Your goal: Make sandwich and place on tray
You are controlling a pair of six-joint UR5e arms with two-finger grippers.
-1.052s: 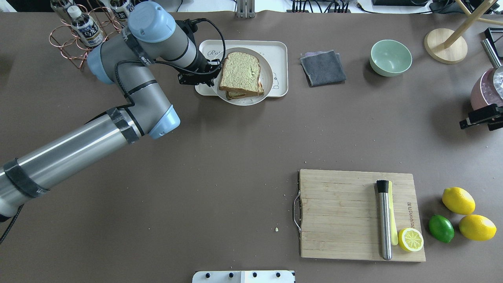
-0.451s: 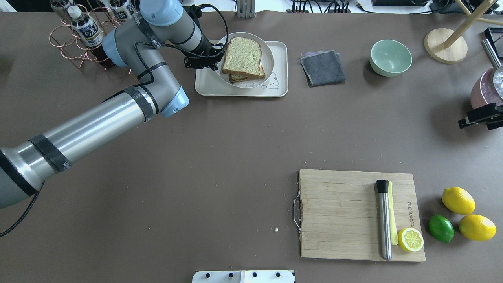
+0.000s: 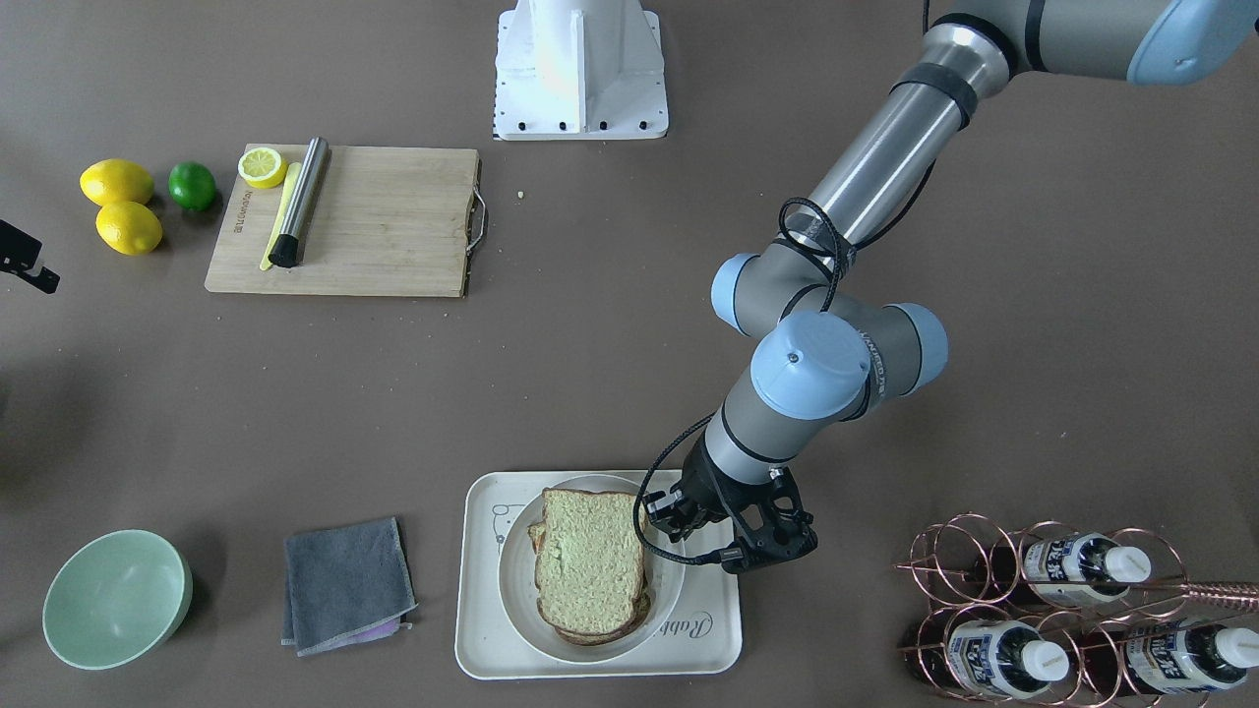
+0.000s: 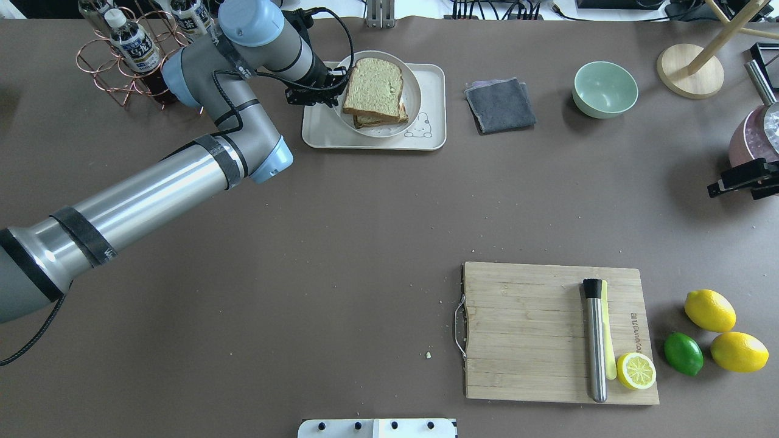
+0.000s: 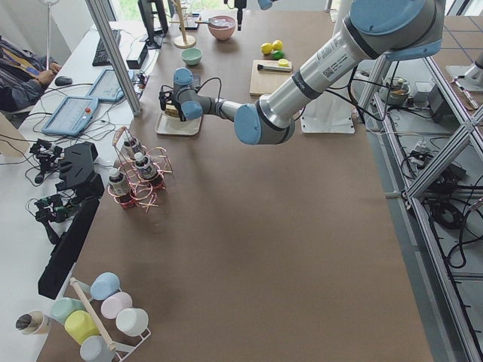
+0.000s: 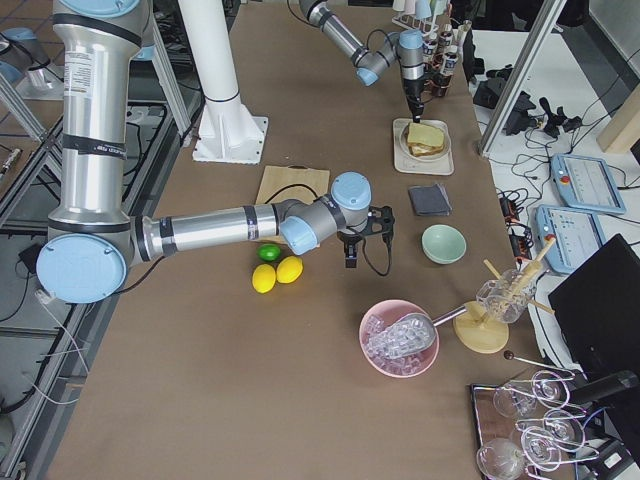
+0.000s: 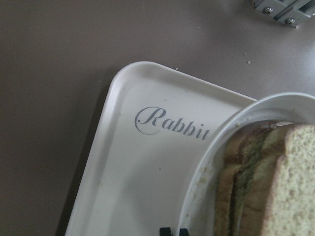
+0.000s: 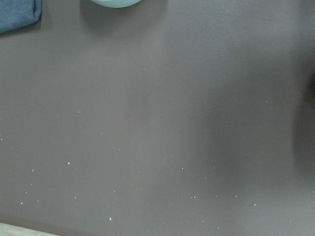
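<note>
The sandwich (image 4: 373, 85) lies on a round white plate (image 4: 415, 91), and the plate rests on the cream tray (image 4: 322, 137) at the table's far side. It also shows in the front view (image 3: 588, 570) on the plate (image 3: 516, 600) and tray (image 3: 482, 649). My left gripper (image 4: 336, 91) is at the plate's left rim, fingers close together on it. The left wrist view shows the tray's "Rabbit" script (image 7: 172, 125), the plate rim (image 7: 231, 128), the bread (image 7: 275, 182) and the fingertips (image 7: 173, 231). My right gripper (image 4: 739, 179) hovers at the right edge; its jaws do not show.
A copper bottle rack (image 4: 122, 48) stands just left of my left arm. A grey cloth (image 4: 500, 104) and a green bowl (image 4: 605, 89) lie right of the tray. A wooden cutting board (image 4: 535, 328) with a muddler, lemons and a lime sits near right.
My left arm carried the plate with the sandwich away from the tray's near edge to fully over the tray, then settled slightly. The right arm barely moved.
</note>
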